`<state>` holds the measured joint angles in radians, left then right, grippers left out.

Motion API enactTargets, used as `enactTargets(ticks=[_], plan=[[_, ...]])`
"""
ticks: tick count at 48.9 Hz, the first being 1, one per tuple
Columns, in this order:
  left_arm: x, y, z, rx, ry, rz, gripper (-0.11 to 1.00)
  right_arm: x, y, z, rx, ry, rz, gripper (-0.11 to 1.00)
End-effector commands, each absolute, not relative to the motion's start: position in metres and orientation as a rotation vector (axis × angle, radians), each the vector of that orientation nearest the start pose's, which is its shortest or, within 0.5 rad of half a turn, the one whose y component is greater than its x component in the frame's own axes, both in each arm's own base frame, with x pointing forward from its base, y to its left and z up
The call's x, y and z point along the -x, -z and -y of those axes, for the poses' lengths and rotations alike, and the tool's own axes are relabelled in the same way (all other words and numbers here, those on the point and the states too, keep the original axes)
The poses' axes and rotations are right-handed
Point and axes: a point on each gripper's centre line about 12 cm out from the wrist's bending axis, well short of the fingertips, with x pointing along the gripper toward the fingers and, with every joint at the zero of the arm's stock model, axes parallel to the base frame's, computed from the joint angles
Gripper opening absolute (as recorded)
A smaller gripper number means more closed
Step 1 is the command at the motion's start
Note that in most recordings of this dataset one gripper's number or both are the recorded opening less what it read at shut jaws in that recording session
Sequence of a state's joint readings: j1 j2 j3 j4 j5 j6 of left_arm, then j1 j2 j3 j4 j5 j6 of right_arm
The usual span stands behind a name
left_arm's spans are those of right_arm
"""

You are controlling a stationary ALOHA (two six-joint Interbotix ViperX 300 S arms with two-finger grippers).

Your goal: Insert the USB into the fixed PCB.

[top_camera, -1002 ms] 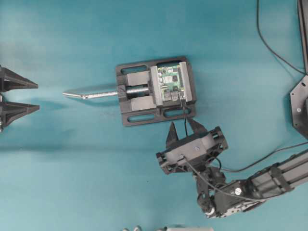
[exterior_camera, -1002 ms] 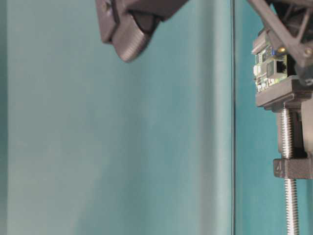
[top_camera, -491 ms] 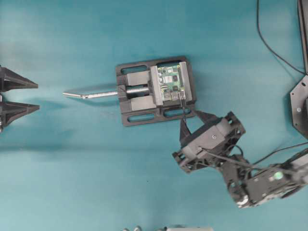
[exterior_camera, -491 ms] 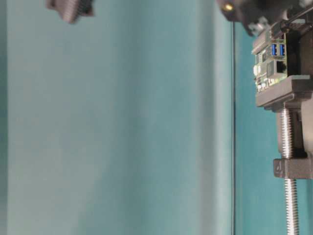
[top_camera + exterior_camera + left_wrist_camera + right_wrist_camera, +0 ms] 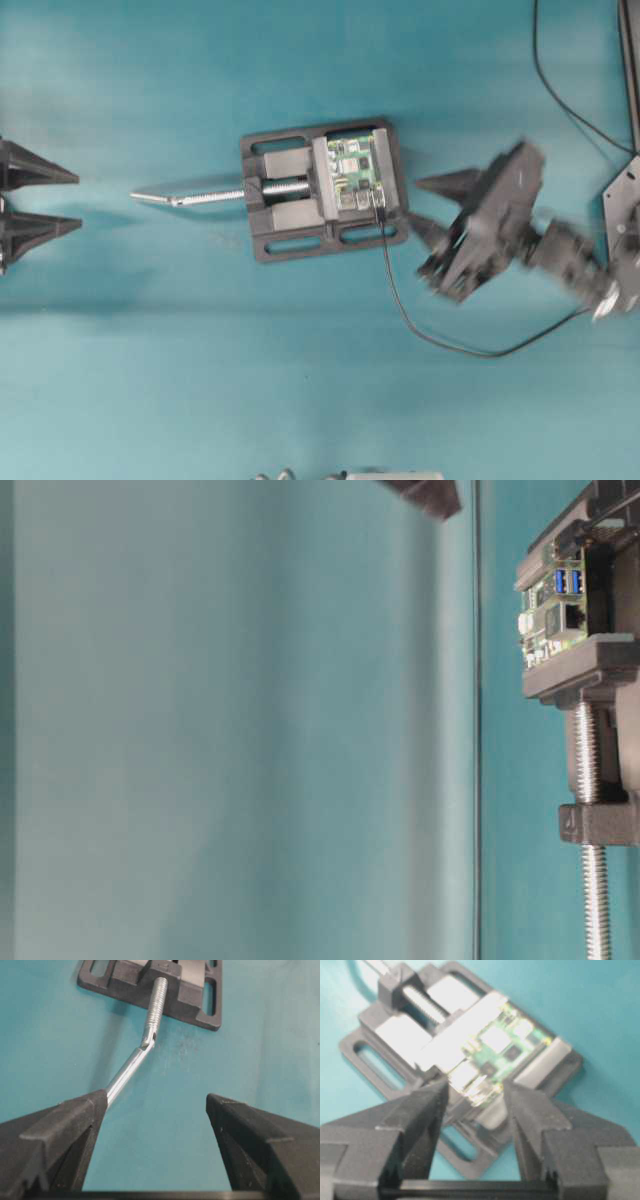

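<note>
The fixed PCB (image 5: 356,172) is a green board clamped in a black vise (image 5: 290,195) at mid-table. It shows again as the PCB (image 5: 506,1051) in the right wrist view and as the PCB (image 5: 550,602) side-on at table level. The USB (image 5: 380,207) meets the board's lower right edge. Its thin black cable (image 5: 440,343) loops loose over the table to the right. My right gripper (image 5: 415,203) is blurred and hangs open just right of the vise, apart from the cable. The right gripper (image 5: 476,1087) holds nothing. My left gripper (image 5: 75,200) is open at the far left.
The vise's silver screw rod (image 5: 185,195) sticks out leftward; as the rod (image 5: 131,1066) it ends by my open left gripper (image 5: 156,1097). Another black cable (image 5: 560,85) and a black arm base (image 5: 622,215) occupy the right edge.
My right gripper has swung from below the vise, where it straddled the cable, up and to the right. The cable now lies free. The left gripper has not moved.
</note>
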<state>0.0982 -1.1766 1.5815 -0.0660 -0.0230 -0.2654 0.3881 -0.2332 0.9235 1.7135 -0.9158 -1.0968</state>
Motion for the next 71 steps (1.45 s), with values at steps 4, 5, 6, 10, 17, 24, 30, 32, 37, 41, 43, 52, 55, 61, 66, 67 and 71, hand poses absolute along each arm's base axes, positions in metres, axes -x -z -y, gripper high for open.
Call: enactTargets(ticks=[4, 5, 6, 10, 17, 24, 30, 32, 37, 41, 43, 52, 55, 61, 66, 67, 71], plan=[[-0.133, -0.139, -0.014, 0.356, -0.164, -0.355, 0.95, -0.272, -0.207, 0.006, -0.159, 0.533, -0.417, 0.53], [-0.133, -0.139, -0.014, 0.356, -0.164, -0.355, 0.95, -0.271, -0.209, 0.009, -0.154, 0.525, -0.411, 0.53], [-0.133, -0.139, -0.014, 0.356, -0.164, -0.353, 0.95, -0.27, -0.211, 0.012, -0.149, 0.516, -0.402, 0.53], [-0.133, -0.139, -0.014, 0.356, -0.164, -0.355, 0.95, -0.264, -0.21, 0.026, -0.109, 0.493, -0.393, 0.53], [-0.133, -0.139, -0.014, 0.356, -0.164, -0.355, 0.95, -0.257, -0.209, 0.048, -0.066, 0.421, -0.414, 0.54], [-0.133, -0.139, -0.014, 0.356, -0.164, -0.355, 0.95, -0.247, -0.214, 0.065, -0.048, 0.37, -0.428, 0.53], [-0.133, -0.139, -0.014, 0.356, -0.164, -0.355, 0.95, -0.232, -0.221, 0.07, -0.052, 0.387, -0.388, 0.52], [-0.133, -0.139, -0.014, 0.356, -0.164, -0.355, 0.95, -0.225, -0.223, 0.069, -0.055, 0.389, -0.369, 0.52], [-0.133, -0.139, -0.014, 0.356, -0.164, -0.355, 0.95, -0.206, -0.222, 0.064, -0.07, 0.388, -0.328, 0.48], [-0.133, -0.139, -0.014, 0.356, -0.164, -0.355, 0.95, -0.186, -0.218, 0.057, -0.088, 0.365, -0.287, 0.44], [-0.133, -0.139, -0.014, 0.356, -0.164, -0.355, 0.95, -0.179, -0.217, 0.052, -0.093, 0.338, -0.273, 0.41], [-0.133, -0.139, -0.014, 0.356, -0.164, -0.355, 0.95, -0.157, -0.211, 0.026, -0.117, 0.159, -0.239, 0.26], [-0.133, -0.139, -0.014, 0.356, -0.165, -0.355, 0.95, -0.153, -0.206, 0.018, -0.129, 0.1, -0.248, 0.21], [-0.133, -0.139, -0.014, 0.356, -0.164, -0.355, 0.95, -0.149, -0.201, 0.01, -0.139, 0.045, -0.266, 0.13], [-0.133, -0.139, -0.014, 0.356, -0.164, -0.355, 0.95, -0.147, -0.194, 0.012, -0.14, 0.058, -0.277, 0.12], [-0.133, -0.139, -0.014, 0.356, -0.164, -0.355, 0.95, -0.147, -0.193, 0.012, -0.14, 0.061, -0.28, 0.12], [-0.133, -0.139, -0.014, 0.356, -0.164, -0.355, 0.95, -0.146, -0.189, 0.011, -0.145, 0.059, -0.291, 0.12]])
